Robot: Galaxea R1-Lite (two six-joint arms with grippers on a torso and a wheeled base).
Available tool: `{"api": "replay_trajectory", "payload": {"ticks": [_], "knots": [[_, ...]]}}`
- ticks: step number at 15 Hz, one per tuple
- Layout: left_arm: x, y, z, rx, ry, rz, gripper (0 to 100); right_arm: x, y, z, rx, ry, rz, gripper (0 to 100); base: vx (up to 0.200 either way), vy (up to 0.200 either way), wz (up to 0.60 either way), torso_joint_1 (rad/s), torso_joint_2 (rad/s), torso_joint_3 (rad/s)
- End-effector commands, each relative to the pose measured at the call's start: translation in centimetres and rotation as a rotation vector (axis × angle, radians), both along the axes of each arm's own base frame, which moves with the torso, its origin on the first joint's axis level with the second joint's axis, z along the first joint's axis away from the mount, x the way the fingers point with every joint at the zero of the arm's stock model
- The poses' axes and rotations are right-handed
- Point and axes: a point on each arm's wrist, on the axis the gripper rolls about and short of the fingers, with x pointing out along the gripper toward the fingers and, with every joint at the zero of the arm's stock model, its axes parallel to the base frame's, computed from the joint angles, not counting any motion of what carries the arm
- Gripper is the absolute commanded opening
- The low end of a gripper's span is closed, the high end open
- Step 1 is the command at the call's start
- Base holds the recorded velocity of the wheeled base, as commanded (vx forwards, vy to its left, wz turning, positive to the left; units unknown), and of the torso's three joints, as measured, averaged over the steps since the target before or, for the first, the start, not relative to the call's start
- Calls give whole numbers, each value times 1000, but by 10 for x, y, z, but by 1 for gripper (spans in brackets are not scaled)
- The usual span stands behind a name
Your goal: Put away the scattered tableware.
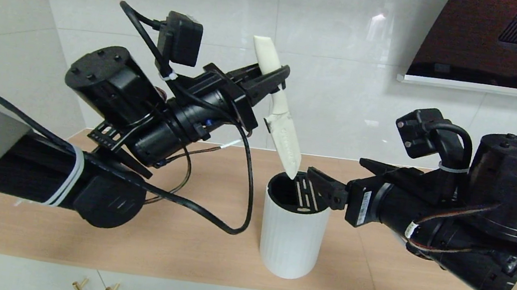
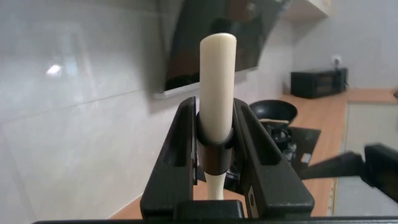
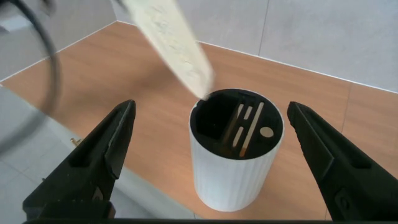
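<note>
a: surface [image 1: 173, 249] first?
b: wood, with a white holder [image 1: 291, 240] upright on it.
a: knife [image 1: 284, 138]?
b: white, blade down, tip at the holder's mouth, handle clamped in the left claw [image 1: 275, 79] above.
a: right claw [image 3: 210, 111]?
b: spread wide, holding nothing, just beside the holder's rim.

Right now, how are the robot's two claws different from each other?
The left gripper is shut on a cream knife, while the right gripper is open and holds nothing. The left gripper is up high, above the white holder, while the right gripper is lower, beside the holder's rim. Both grippers are black, and both are over the wooden counter.
</note>
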Motion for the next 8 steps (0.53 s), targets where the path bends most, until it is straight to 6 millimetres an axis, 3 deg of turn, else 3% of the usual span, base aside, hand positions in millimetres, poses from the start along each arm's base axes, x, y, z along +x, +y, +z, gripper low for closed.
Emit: {"api": "replay_trajectory", "payload": {"ticks": [1,8], "knots": [[9,-10,-19,29,21,-5,0,1,1,-2,-4,3,0,100,0,0,0,0,0,0],[10,-10,-29,80,68,2,0,3,3,-7,-18,17,-1,100,0,0,0,0,0,0]]}}
